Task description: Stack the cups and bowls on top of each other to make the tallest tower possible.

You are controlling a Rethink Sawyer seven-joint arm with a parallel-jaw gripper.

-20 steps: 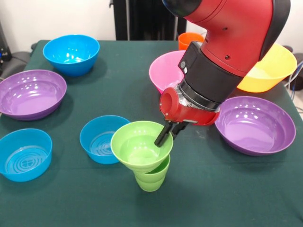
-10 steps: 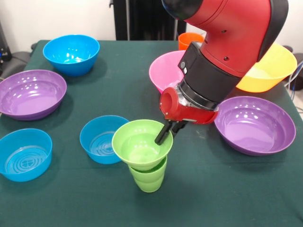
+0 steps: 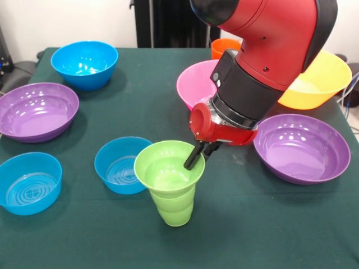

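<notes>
The small lime green bowl [image 3: 166,170] sits on top of the lime green ridged cup [image 3: 175,209] at the front middle of the table. My gripper [image 3: 196,157] is shut on the green bowl's right rim, with one black finger inside the bowl. The orange cup [image 3: 224,48] stands at the back, partly hidden by my arm. The pink bowl [image 3: 193,84] and the yellow-orange bowl [image 3: 314,84] lie at the back right. No tower on an orange cup shows.
Purple bowls lie at the left [image 3: 36,110] and right [image 3: 302,147]. Blue bowls sit at back left [image 3: 84,63], front left [image 3: 28,182] and just left of the green cup [image 3: 118,165]. The table's edges run along the left and right.
The green bowl has settled lower and more level onto the green cup, shifting slightly right. My gripper has stayed on its rim.
</notes>
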